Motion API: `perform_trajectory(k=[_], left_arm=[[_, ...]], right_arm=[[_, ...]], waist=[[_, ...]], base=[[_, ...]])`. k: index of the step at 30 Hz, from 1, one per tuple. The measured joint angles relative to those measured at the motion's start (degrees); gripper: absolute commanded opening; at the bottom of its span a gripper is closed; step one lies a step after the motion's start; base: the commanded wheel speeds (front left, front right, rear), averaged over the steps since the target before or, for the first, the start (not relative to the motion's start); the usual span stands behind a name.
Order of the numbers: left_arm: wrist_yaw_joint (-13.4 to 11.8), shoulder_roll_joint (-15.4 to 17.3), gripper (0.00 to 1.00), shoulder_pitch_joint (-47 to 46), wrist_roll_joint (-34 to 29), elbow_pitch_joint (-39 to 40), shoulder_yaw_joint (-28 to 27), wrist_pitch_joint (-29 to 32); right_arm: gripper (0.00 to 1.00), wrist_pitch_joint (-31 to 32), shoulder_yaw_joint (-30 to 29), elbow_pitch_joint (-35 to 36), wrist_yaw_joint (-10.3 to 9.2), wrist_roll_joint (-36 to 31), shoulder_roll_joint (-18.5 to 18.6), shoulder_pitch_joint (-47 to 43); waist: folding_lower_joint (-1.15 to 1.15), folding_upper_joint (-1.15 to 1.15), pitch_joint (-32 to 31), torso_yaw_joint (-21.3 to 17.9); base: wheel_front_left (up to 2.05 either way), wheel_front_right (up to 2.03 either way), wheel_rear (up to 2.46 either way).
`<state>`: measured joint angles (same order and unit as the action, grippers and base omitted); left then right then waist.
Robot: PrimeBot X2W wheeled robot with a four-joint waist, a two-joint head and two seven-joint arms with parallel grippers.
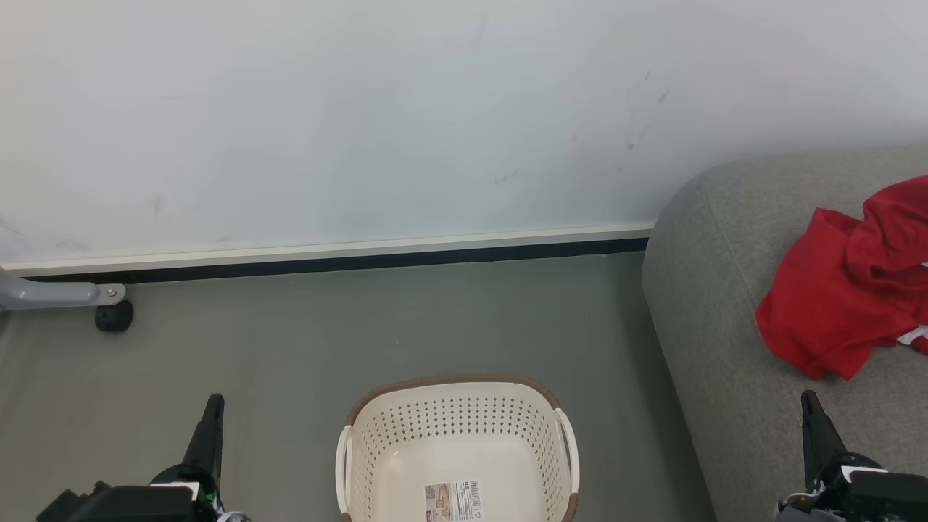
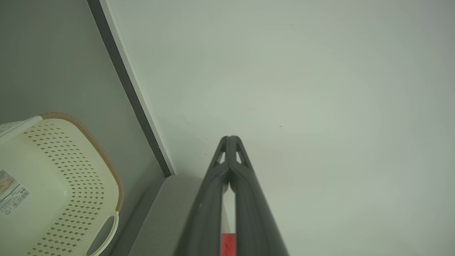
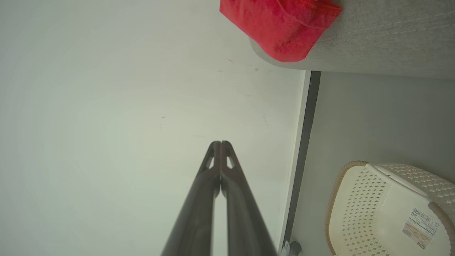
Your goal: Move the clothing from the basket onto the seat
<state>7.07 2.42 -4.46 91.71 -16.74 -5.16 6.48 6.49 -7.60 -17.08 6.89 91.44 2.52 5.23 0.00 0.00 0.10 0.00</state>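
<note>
Clothing (image 1: 848, 290): was found lying on the seat (image 1: 718, 312).
Basket (image 1: 457, 424): was seen empty on the floor (image 1: 290, 348).
Left jaws: were seen closed, empty.
Right jaws: were seen closed, empty.

Open floor (image 1: 290, 362) left of basket (image 1: 457, 420); seat (image 1: 718, 326) flanks right.

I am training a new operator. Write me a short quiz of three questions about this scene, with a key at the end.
1. True or false: the basket is empty.
2. Where does the red clothing lie? A) in the basket B) on the grey seat C) held in a gripper
3. Fill in the missing word, open or shut: the left gripper and the right gripper are both ___.

Key: 1 true; 2 B; 3 shut.
</note>
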Motion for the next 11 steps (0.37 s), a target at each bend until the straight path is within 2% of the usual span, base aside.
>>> perform_trajectory(k=[11], left_arm=[[0.0,0.0,0.0,0.0,0.0,-0.01,0.0,0.0]], right_arm=[[0.0,0.0,0.0,-0.01,0.0,0.0,0.0,0.0]], waist=[[0.0,0.0,0.0,0.0]], base=[[0.0,0.0,0.0]])
